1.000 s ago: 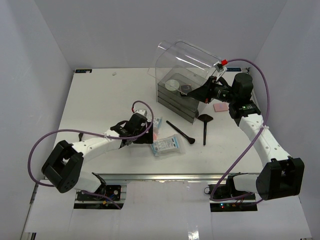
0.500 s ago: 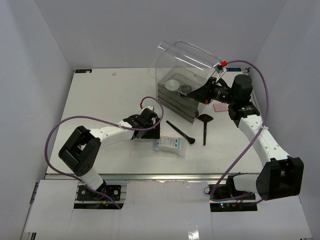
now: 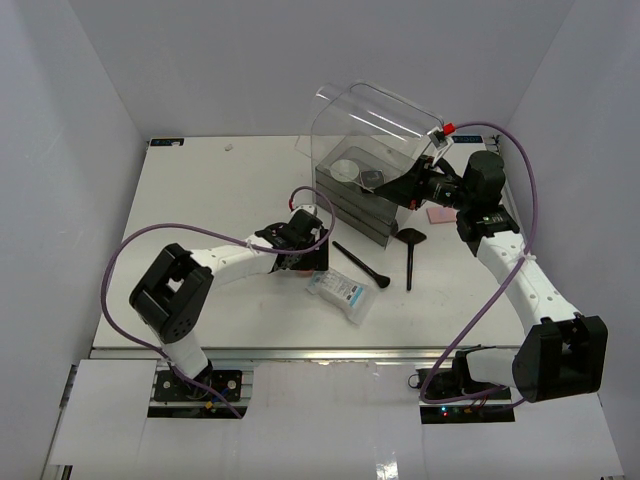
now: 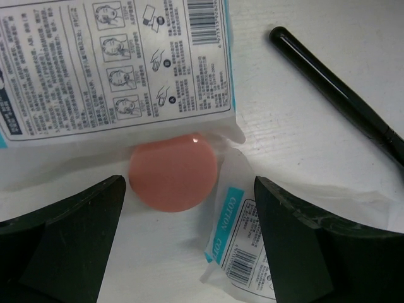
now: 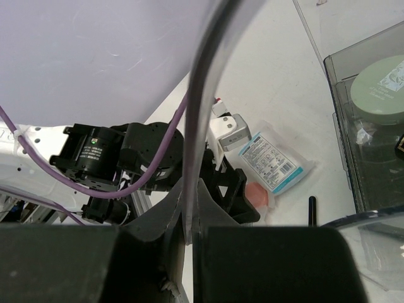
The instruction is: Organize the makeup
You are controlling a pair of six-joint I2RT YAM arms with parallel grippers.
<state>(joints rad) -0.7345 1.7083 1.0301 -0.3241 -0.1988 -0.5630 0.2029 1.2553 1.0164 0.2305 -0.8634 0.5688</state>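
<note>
The pink round puff [image 4: 173, 172] lies flat on the white table [image 3: 200, 200]. Its top edge seems tucked under the seam of a white-blue plastic sachet [image 4: 113, 63]. Your left gripper [image 4: 189, 202] hangs over it, released, one finger either side. Your right gripper [image 5: 189, 233] is clenched on the clear curved lid [image 5: 208, 95], propping it up. You look to be at the pick: lower straight down and close on the puff alone, clear of the sachet film.
</note>
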